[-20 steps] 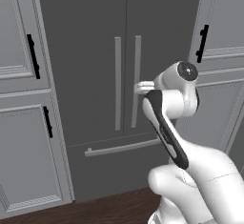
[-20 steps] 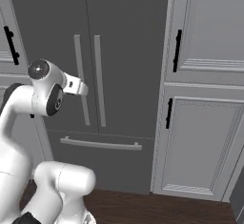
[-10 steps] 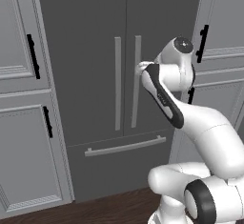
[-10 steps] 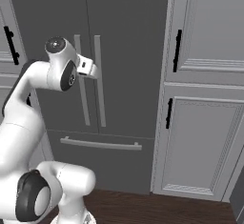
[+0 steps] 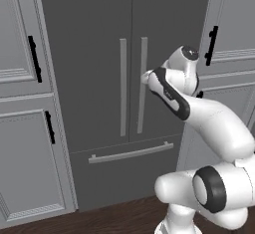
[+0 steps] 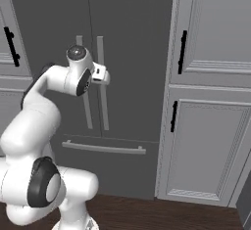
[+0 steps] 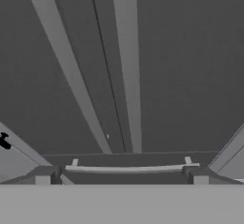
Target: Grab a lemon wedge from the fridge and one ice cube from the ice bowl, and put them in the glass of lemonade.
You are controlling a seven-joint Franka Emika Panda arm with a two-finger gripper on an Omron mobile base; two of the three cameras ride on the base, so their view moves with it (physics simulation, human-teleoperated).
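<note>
Grey cabinets flank the fridge (image 5: 129,68), both doors closed. My end effector (image 6: 104,75) hovers near the right door handle (image 5: 143,91), fingertips (image 7: 43,174) spread wide, holding nothing. I should centre the bar between them before closing and pulling.

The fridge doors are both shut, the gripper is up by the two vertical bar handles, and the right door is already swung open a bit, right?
Not quite. The fridge has both doors shut; the right one is not swung open, as the left base view shows. The gripper is indeed up by the two vertical bar handles.
</note>
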